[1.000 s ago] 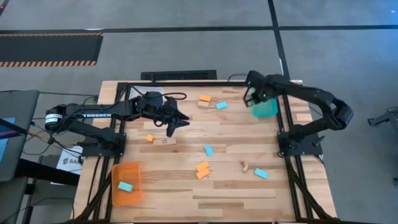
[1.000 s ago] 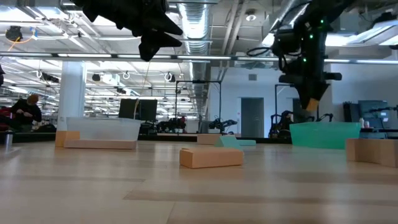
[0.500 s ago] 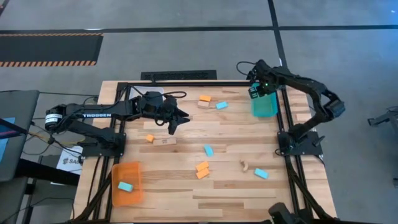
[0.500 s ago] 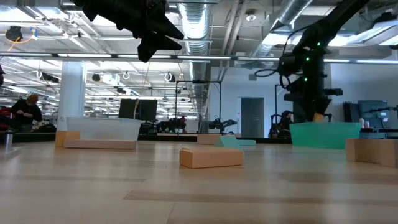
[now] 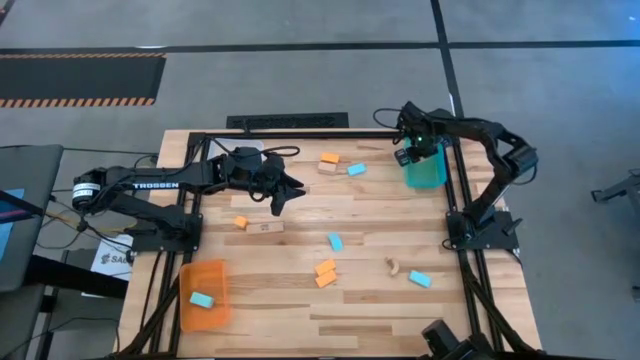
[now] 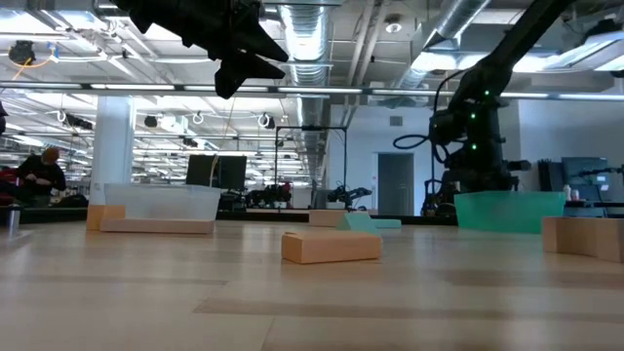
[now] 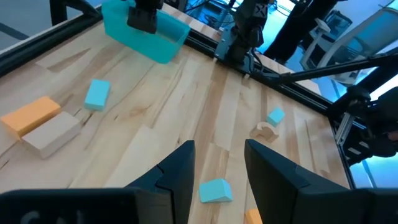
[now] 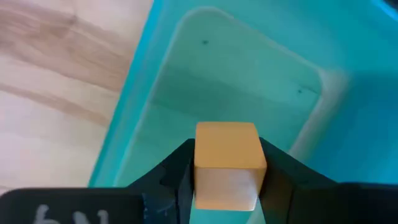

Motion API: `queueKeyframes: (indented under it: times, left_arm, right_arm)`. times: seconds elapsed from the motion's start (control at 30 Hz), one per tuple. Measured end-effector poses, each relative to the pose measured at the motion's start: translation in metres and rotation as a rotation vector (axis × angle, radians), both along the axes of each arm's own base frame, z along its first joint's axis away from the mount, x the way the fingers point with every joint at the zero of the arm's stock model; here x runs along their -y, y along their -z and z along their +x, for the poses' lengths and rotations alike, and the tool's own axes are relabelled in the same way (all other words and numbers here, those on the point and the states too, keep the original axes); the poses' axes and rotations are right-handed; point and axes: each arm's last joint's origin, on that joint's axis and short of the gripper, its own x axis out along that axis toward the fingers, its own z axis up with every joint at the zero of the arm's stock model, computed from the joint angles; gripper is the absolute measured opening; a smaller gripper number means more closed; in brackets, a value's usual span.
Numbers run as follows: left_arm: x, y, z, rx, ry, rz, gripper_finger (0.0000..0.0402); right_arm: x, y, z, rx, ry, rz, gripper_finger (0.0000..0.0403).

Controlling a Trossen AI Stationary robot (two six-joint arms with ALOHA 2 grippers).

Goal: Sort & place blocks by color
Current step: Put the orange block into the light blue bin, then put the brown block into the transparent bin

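The right gripper, pinching a small orange wooden block above the teal plastic tray, seemingly needs only to release, while the left gripper hangs spread over mid-table.

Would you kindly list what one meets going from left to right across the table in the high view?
Orange plastic tray with a light blue block inside → small orange block → left gripper → pair of orange blocks → tan arch-shaped wooden block → teal plastic tray, where the right gripper holds an orange block.
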Motion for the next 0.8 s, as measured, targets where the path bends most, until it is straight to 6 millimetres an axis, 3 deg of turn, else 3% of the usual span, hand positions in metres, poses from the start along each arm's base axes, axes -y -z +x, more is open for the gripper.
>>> queueKeyframes:
  times: [0.43,0.67,0.8]
  left_arm:
    - [0.000,0.000,0.000,0.000,0.000,0.000,0.0127]
    - [0.000,0.002,-0.001,-0.020,0.006,0.004,0.0127]
    - [0.001,0.009,-0.005,-0.105,0.022,0.015,0.0127]
  right_arm:
    - [-0.004,-0.022,-0.005,0.047,-0.012,-0.070,0.0248]
    - [-0.018,-0.061,-0.004,0.126,-0.038,-0.187,0.0249]
    - [-0.038,-0.089,0.004,0.221,-0.076,-0.264,0.0249]
